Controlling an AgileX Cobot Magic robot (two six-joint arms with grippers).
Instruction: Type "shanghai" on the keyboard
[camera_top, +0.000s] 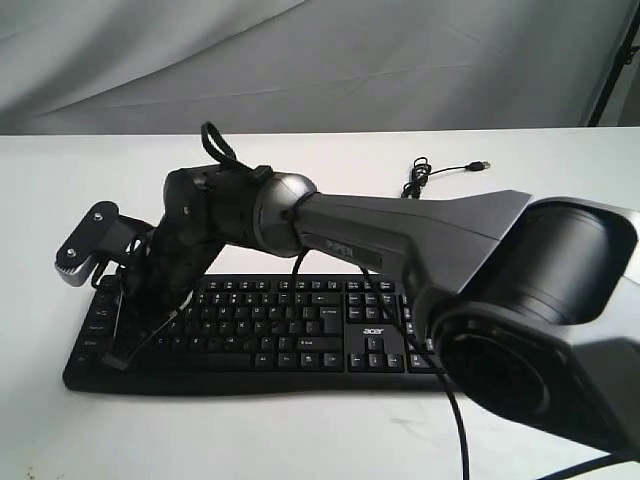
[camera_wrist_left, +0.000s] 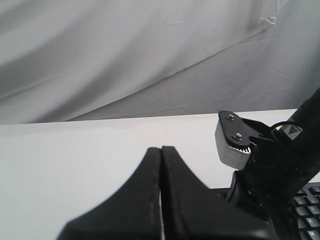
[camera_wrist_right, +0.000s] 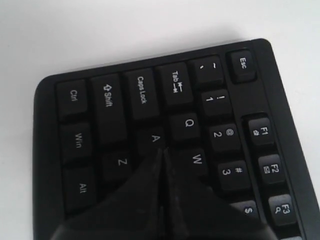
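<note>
The black acer keyboard (camera_top: 300, 330) lies across the white table, its thin cable coiled behind it (camera_top: 420, 178). The right arm reaches across to the keyboard's left end, where my right gripper (camera_top: 122, 350) points down, shut and holding nothing. In the right wrist view its tips (camera_wrist_right: 161, 150) sit right at the keys, between the A key (camera_wrist_right: 155, 138) and the W key (camera_wrist_right: 196, 159); the key under the fingers is hidden. My left gripper (camera_wrist_left: 161, 148) is shut and empty, held over bare table to the left of the keyboard's corner (camera_wrist_left: 307, 210).
The right arm's wrist with its grey geared mount (camera_wrist_left: 232, 145) stands close beside the left gripper. The right arm's big base joint (camera_top: 540, 300) covers the keyboard's number pad end. A grey cloth backdrop (camera_top: 300, 60) hangs behind the white table (camera_top: 300, 440).
</note>
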